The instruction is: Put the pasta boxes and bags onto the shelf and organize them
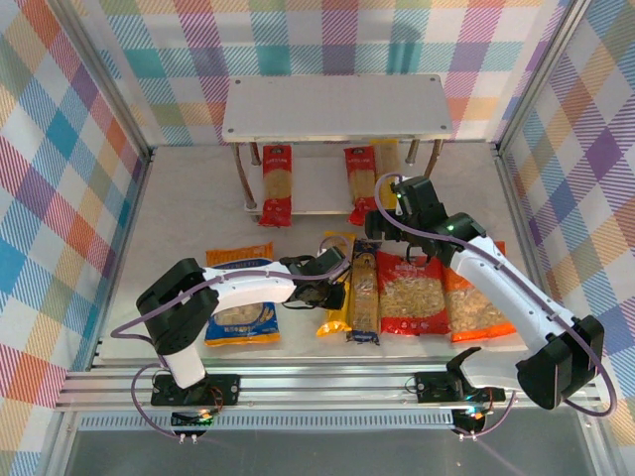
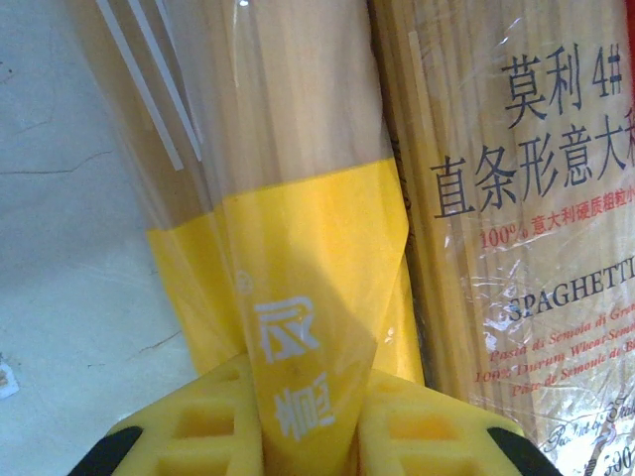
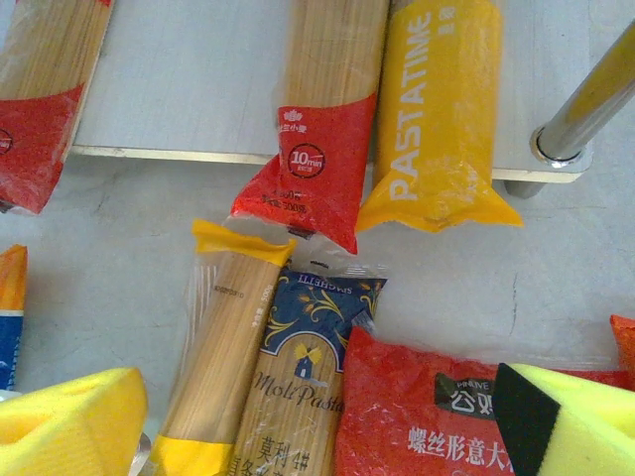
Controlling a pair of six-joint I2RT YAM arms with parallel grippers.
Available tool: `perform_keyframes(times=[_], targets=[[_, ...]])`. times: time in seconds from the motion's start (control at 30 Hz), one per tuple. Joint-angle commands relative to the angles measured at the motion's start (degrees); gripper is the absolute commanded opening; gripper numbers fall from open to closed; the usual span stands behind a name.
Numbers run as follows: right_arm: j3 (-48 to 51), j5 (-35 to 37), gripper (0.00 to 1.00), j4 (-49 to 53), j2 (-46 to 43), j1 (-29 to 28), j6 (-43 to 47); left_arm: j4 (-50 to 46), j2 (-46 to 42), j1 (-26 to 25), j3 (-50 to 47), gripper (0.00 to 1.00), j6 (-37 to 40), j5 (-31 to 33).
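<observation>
Shelf (image 1: 334, 104) at upper centre of the overhead view, its lower board (image 3: 189, 89) carrying three long packs: left red pack (image 1: 276, 183), right red pack (image 1: 360, 183) and, touching it on the right, shelved yellow pack (image 3: 437, 119), all overhanging the front edge. Left tool (image 2: 308, 436), at centre of the overhead view, is closed on the end of the loose yellow pack (image 2: 298, 297), with one yellow pad on either side of its band. Whether that end is lifted off the bench (image 1: 179, 198) cannot be told. Dark pack (image 1: 364, 297) lies just beside it to the right, then red bag (image 1: 410, 297) and orange bag (image 1: 476, 302). Blue bag (image 1: 243, 322) lies lower left, partly under the left arm. Right tool (image 3: 317, 397) hangs before the shelf, fingers spread wide, holding nothing.
</observation>
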State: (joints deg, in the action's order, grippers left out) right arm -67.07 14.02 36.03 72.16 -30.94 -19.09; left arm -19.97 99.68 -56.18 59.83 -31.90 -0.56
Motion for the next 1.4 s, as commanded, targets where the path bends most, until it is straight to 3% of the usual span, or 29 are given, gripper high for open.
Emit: perform_keyframes(times=[0.0,0.37,1.07,1.37], targets=[[0.1,-0.2,0.91,0.4,-1.5,-0.2,-1.0,-4.8,1.8,-0.9,-2.1,0.00,2.1,-1.8],[0.5,-0.4,0.91,1.2,-2.2,-0.2,-1.6,-7.3,-7.0,-0.2,-3.2,0.00,3.4,2.0],[-0.1,-0.8,0.90,2.2,-3.3,-1.0,-2.1,-14.3,-25.8,3.4,-1.5,0.00,4.1,2.4],[-2.2,-0.6,0.91,3.9,-1.9,-3.2,-1.2,-13.3,-28.7,6.0,0.4,0.00,5.8,2.5]])
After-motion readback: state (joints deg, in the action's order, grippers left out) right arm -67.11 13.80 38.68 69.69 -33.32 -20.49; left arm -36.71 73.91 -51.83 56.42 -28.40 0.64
